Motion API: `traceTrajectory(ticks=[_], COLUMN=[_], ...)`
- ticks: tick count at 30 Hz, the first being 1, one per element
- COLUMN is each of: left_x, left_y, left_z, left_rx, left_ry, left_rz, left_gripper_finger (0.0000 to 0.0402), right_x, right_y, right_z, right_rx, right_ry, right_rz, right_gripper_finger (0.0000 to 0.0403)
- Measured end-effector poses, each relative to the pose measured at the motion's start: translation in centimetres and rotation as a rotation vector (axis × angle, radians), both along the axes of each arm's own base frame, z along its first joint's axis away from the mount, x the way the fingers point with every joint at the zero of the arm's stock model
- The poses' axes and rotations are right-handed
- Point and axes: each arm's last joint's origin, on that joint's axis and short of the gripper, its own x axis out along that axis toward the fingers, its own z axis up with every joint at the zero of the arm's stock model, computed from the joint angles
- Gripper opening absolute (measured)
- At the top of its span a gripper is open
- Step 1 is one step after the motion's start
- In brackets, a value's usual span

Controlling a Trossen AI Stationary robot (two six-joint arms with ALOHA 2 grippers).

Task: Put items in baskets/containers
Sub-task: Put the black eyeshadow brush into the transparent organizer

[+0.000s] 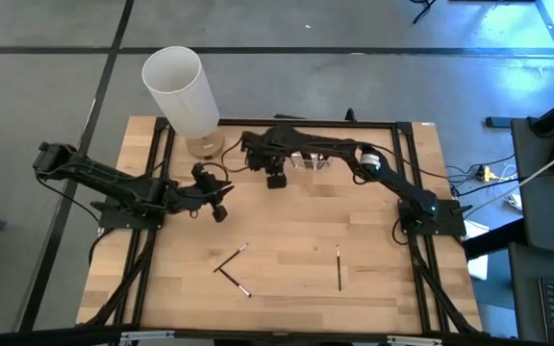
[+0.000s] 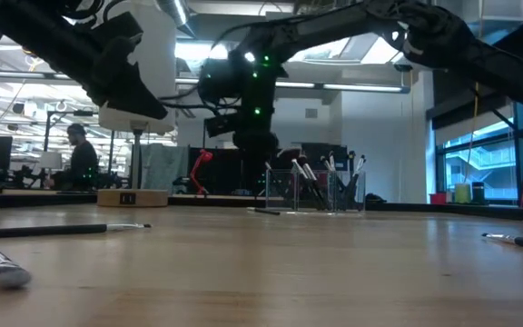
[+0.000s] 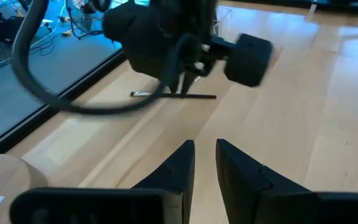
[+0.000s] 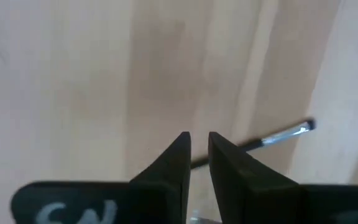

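Observation:
The clear organizer [image 2: 316, 191] stands at the table's far middle [image 1: 311, 160] with several brushes upright in it. One black-handled brush [image 4: 272, 142] lies flat on the wood just in front of it [image 2: 266, 211]. My right gripper [image 4: 199, 143] hangs over that brush, pointing steeply down, with a narrow gap between its fingers and nothing in it [image 1: 277, 180]. My left gripper [image 3: 205, 152] waits to the left [image 1: 222, 211], fingers slightly apart and empty. Three more brushes lie nearer: two crossed [image 1: 232, 261] and one alone [image 1: 339, 267].
A tall white cylinder [image 1: 181, 88] stands at the far left corner, a lamp's shade with its round wooden base beneath. Black frame rails [image 1: 407, 173] run along the table's left, right and far edges. Bare wood lies between the two arms and the near brushes.

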Motion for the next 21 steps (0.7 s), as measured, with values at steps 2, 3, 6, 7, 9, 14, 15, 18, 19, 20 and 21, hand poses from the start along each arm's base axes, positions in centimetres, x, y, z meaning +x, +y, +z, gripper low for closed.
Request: traceTrajectory(ticks=[2,3,6,7,9,14,15,18,19,20,21], left_x=[0.0,0.0,0.0,0.0,-0.1,-0.5,-0.6,-0.8,-0.9,-1.0,-1.0], left_y=[0.0,0.0,0.0,-0.1,-0.3,-1.4,-1.6,-2.2,-2.4,-2.6,-2.7], left_z=[0.0,0.0,-0.1,-0.1,-0.3,-0.6,-0.7,-0.8,-0.8,-0.8,-0.8], left_rx=[-0.001,-0.003,-0.022,-0.036,-0.073,-0.098,-0.099,-0.104,-0.104,-0.103,-0.101], left_ry=[0.000,-0.001,0.000,0.003,0.010,0.039,0.041,0.040,0.038,0.035,0.031], left_rz=[0.001,0.001,-0.008,-0.016,-0.041,-0.087,-0.090,-0.099,-0.100,-0.099,-0.097], left_gripper_finger=[0.0061,0.0061,0.0061,0.0061,0.0061,0.0061,0.0061,0.0061,0.0061,0.0061,0.0061], right_x=[0.3,0.5,0.3,0.2,-0.2,-0.3,-0.4,-1.5,-2.0,-2.8,-3.7], right_y=[1.4,2.1,3.8,4.4,5.4,8.8,9.5,11.1,11.5,11.7,11.8], right_z=[0.7,1.3,3.7,4.3,4.9,4.4,4.3,3.3,2.7,2.3,1.6], right_rx=[0.004,0.007,0.038,0.050,0.041,-0.143,-0.165,-0.205,-0.215,-0.217,-0.208], right_ry=[-0.032,-0.059,-0.150,-0.166,-0.188,-0.289,-0.331,-0.413,-0.430,-0.451,-0.464], right_rz=[-0.041,-0.064,-0.191,-0.235,-0.317,-0.444,-0.466,-0.528,-0.554,-0.586,-0.625], right_gripper_finger=[0.0058,0.0058,0.0058,0.0058,0.0058,0.0058,0.0058,0.0058,0.0058,0.0058,0.0058])
